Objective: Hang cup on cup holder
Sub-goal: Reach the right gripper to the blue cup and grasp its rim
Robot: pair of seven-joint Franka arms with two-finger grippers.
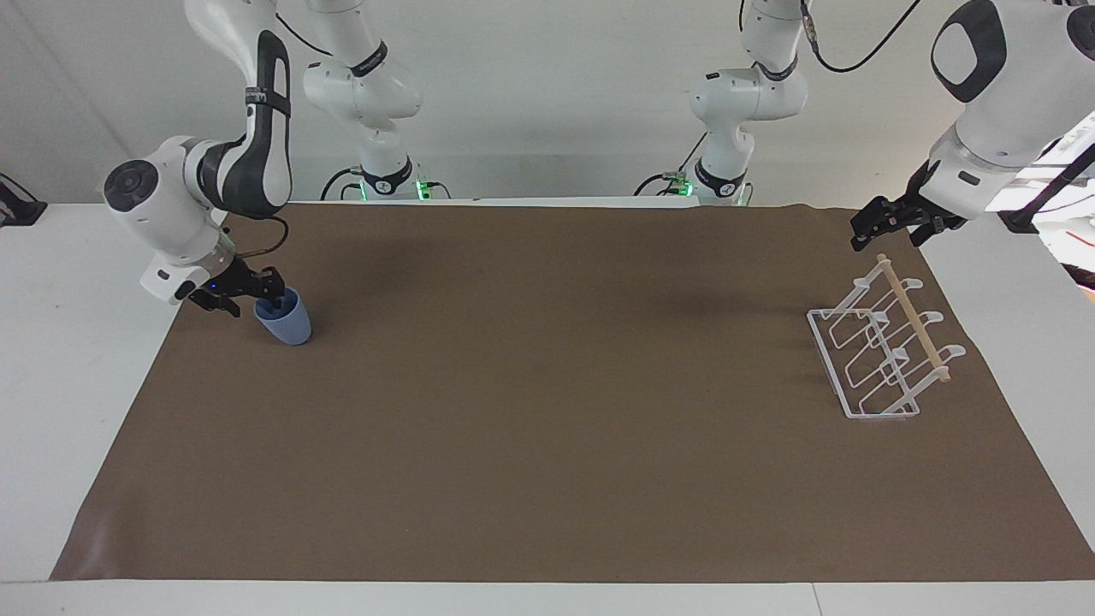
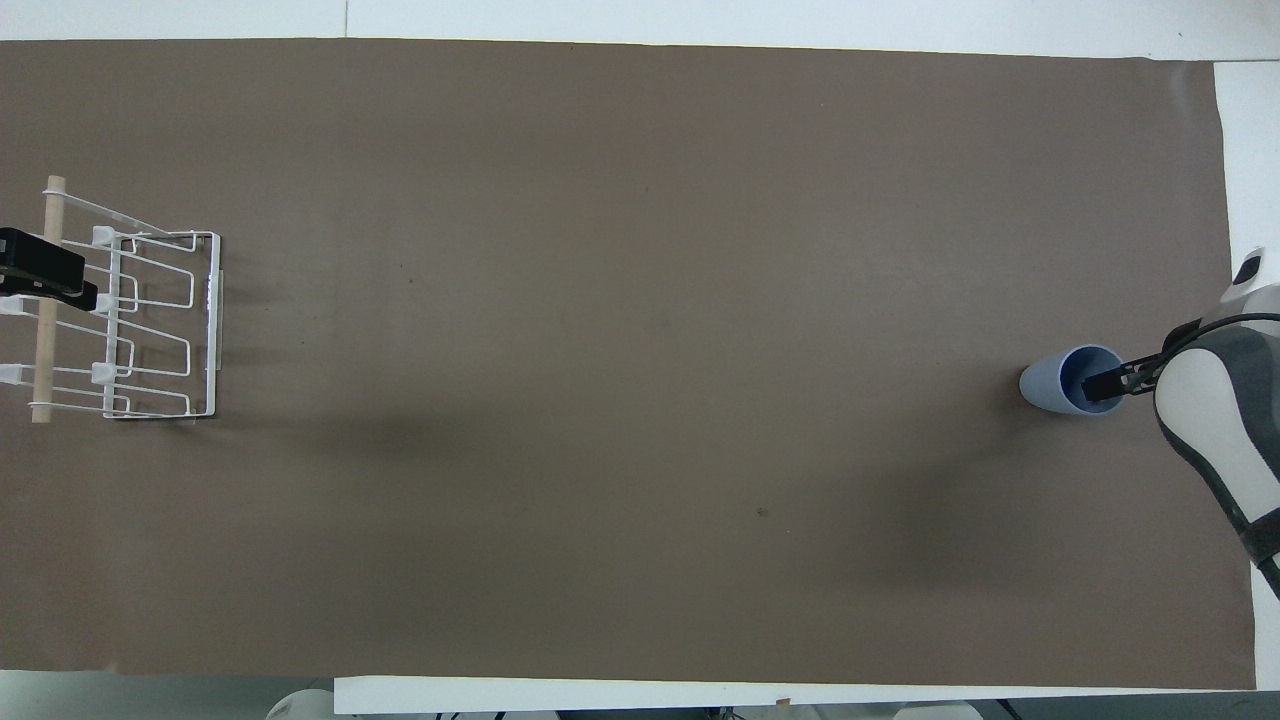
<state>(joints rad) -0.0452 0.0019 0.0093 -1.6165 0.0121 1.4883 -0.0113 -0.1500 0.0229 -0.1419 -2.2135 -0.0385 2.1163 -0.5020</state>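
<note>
- Brown mat (image 1: 547,411) covers the table
- White wire cup holder (image 1: 881,351) at the mat's 3 o'clock in the facing view; left gripper (image 1: 885,224) hovers over it, jaws wide
- Light-blue cup (image 1: 287,318) upright at 9 o'clock; right gripper (image 1: 267,298) straddles its rim, grip unclear

I see a plain light-blue plastic cup (image 1: 285,322), a white wire cup holder (image 1: 873,352) with pale wooden rod, a brown table cover (image 1: 547,428).

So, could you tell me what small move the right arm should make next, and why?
Probably finish closing on the wall of the cup, then lift. The right tool sits at the rim with a finger inside, and the cup stands on the table, far from the cup holder. The left tool waits above the holder.
</note>
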